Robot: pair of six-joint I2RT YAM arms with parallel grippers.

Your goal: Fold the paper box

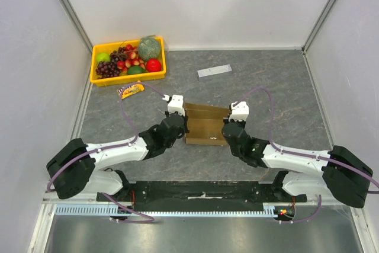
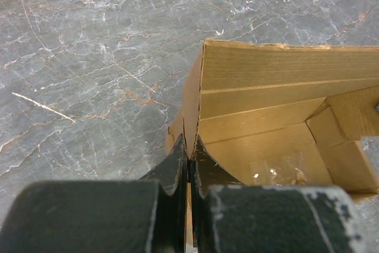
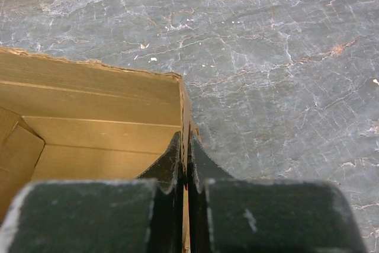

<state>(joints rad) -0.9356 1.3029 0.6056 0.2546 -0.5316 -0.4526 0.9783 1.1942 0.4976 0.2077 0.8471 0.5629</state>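
Paper box point(image 1: 206, 130) of plain brown corrugated card, one shallow open rectangle, held between two pincers.
Left pincer point(image 2: 189, 152) is closed tight on its thin left end wall, right pincer point(image 3: 185, 146) likewise on the right end wall; grey veined tabletop point(image 1: 266, 81) lies beneath. Beyond the left pincer sit one small wrapper point(image 1: 131, 90) and one yellow fruit tray point(image 1: 93, 69); beyond the right, one pale flat strip point(image 1: 214, 70).

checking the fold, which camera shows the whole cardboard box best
The top external view: the whole box is in frame. The left wrist view shows only its left end and inside, pinched by the left end effector; the right wrist view only its right end, pinched by the right end effector.
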